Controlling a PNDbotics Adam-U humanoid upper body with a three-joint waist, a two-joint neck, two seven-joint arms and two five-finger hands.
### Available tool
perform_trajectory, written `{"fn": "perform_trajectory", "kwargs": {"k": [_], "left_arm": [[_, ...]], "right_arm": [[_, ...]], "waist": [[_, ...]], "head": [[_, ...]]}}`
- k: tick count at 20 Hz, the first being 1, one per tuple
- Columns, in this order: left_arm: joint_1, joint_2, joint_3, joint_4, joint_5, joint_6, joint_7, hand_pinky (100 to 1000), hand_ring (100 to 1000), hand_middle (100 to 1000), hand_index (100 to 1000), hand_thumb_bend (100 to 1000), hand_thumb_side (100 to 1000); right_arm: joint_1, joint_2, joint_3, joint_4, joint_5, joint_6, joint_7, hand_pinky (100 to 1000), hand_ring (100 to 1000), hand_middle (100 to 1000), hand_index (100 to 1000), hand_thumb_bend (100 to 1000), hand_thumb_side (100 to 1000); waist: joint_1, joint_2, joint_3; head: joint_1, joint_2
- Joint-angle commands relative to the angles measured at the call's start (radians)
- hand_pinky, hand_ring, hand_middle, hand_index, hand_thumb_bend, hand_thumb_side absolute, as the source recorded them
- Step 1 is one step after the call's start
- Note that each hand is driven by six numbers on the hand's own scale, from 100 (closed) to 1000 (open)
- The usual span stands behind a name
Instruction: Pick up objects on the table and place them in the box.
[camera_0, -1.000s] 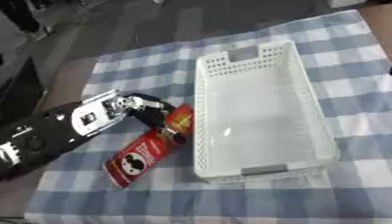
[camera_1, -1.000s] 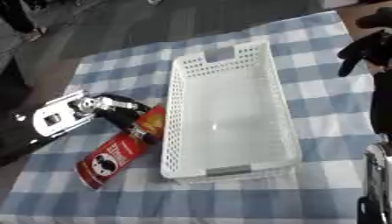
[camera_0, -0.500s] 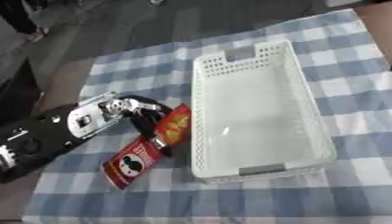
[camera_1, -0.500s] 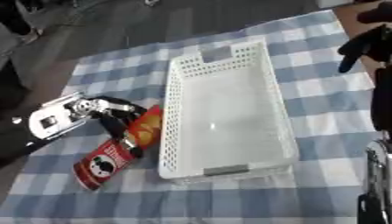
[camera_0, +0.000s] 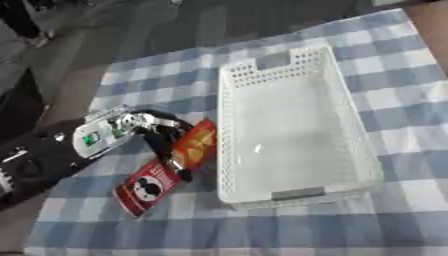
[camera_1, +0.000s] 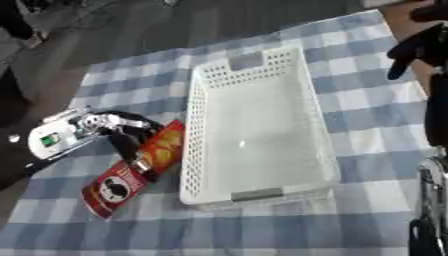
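A red tube-shaped snack can (camera_0: 147, 188) lies on the checked cloth, pointing toward the upper right, just left of the white perforated box (camera_0: 300, 191). My left hand (camera_0: 108, 133) comes in from the left. Its dark fingers (camera_0: 164, 145) are curled down over the middle of the can, which rests on the table. The box stands empty in the middle of the table. My right hand (camera_1: 418, 46) hangs at the upper right of the right eye view, above the table's right edge, with relaxed fingers and nothing in it.
A blue and white checked cloth (camera_0: 289, 230) covers the table; its left and far edges drop to a dark floor. Part of my own black and silver body (camera_1: 429, 200) shows at the lower right of the right eye view.
My left hand's fingers have slid down from the can's upper end onto its middle and curled over it. The can and the box have stayed in place.
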Motion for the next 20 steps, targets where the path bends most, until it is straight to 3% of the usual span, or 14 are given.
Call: {"fn": "perform_trajectory", "kwargs": {"k": [1, 2, 3, 10, 20], "left_arm": [[0.032, -0.012, -0.014, 0.031, -0.037, 0.008, 0.010, 728, 786, 923, 1000, 841, 169], [0.033, -0.019, -0.008, 0.038, -0.056, 0.005, 0.026, 710, 774, 922, 1000, 727, 135], [0.032, -0.025, -0.003, 0.045, -0.080, -0.004, 0.044, 680, 753, 901, 1000, 799, 100], [0.024, -0.064, 0.022, 0.092, -0.218, -0.097, 0.103, 677, 736, 886, 1000, 803, 100], [0.012, -0.087, 0.032, 0.125, -0.255, -0.139, 0.067, 692, 742, 881, 1000, 798, 100]], "right_arm": [[-0.017, 0.007, 0.006, -0.025, -0.002, -0.003, -0.001, 317, 483, 647, 772, 100, 1000], [-0.017, 0.008, 0.006, -0.025, -0.002, -0.003, -0.001, 317, 483, 647, 772, 100, 1000], [-0.018, 0.008, 0.006, -0.026, -0.002, -0.002, -0.001, 317, 483, 647, 772, 100, 1000], [-0.026, 0.011, 0.006, -0.030, -0.003, -0.003, -0.004, 318, 483, 646, 771, 100, 1000], [-0.032, 0.012, 0.004, -0.034, -0.002, -0.003, -0.009, 319, 483, 645, 770, 100, 1000]], "waist": [[-0.009, 0.004, 0.000], [-0.009, 0.004, 0.000], [-0.009, 0.004, -0.001], [-0.009, 0.005, -0.004], [-0.009, 0.003, -0.007]], "head": [[-0.002, -0.004], [-0.004, -0.004], [-0.006, -0.004], [-0.010, -0.004], [-0.011, -0.004]]}}
